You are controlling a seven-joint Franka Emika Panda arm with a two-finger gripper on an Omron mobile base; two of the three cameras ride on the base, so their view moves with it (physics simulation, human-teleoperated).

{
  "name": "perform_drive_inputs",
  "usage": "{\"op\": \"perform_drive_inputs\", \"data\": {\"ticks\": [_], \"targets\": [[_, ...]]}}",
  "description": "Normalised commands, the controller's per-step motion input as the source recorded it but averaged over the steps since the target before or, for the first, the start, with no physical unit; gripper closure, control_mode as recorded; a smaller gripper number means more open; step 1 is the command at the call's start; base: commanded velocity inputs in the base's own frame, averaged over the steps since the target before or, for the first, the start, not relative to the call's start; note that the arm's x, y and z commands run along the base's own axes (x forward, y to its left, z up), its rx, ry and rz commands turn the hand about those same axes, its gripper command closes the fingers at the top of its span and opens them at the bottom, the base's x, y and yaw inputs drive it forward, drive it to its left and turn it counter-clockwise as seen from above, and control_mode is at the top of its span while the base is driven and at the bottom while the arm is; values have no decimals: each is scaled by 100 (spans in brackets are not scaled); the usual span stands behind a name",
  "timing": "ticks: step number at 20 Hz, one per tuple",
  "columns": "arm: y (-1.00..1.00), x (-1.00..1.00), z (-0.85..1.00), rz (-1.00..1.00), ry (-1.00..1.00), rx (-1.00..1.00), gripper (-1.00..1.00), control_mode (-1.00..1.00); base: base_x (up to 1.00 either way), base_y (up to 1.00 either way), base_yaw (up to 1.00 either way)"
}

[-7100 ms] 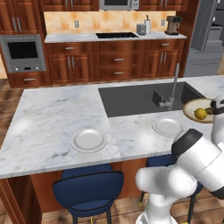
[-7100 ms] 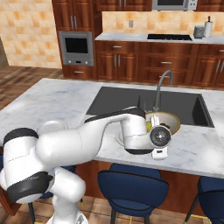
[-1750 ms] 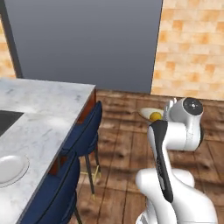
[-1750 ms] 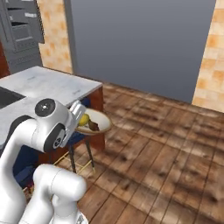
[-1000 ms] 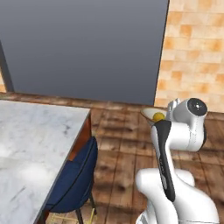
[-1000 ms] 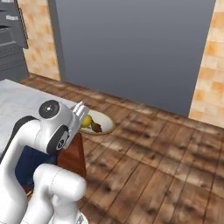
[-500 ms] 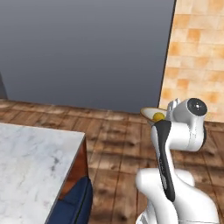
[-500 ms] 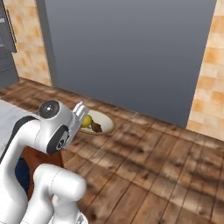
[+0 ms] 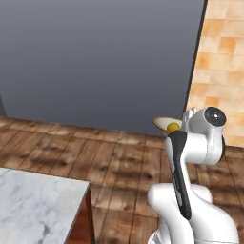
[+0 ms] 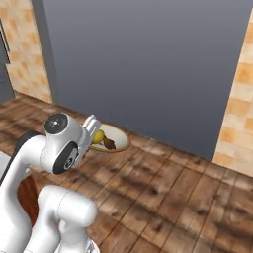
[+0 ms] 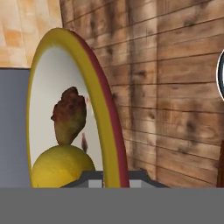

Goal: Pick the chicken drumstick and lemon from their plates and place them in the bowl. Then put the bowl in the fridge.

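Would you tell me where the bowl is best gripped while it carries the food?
Grip the bowl at its thin rim, from the side nearest the arm, as the gripper does now. The wall is shallow and wide, so only the rim fits between the fingers; the lemon and chicken drumstick take up the inside.

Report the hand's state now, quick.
Hand: closed on the rim of the bowl, which carries the lemon and chicken drumstick.
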Motion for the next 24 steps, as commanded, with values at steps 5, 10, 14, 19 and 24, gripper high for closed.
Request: {"op": "perform_drive_inputs", "data": {"ticks": [5,10,14,19,24], "targets": [[0,0,0,0,0,0,100,100,94,6,16],[0,0,0,0,0,0,100,100,94,2,23],[0,0,0,0,0,0,100,100,94,2,24],[0,0,0,0,0,0,100,100,92,0,30],[0,0,0,0,0,0,100,100,83,0,39]]}}
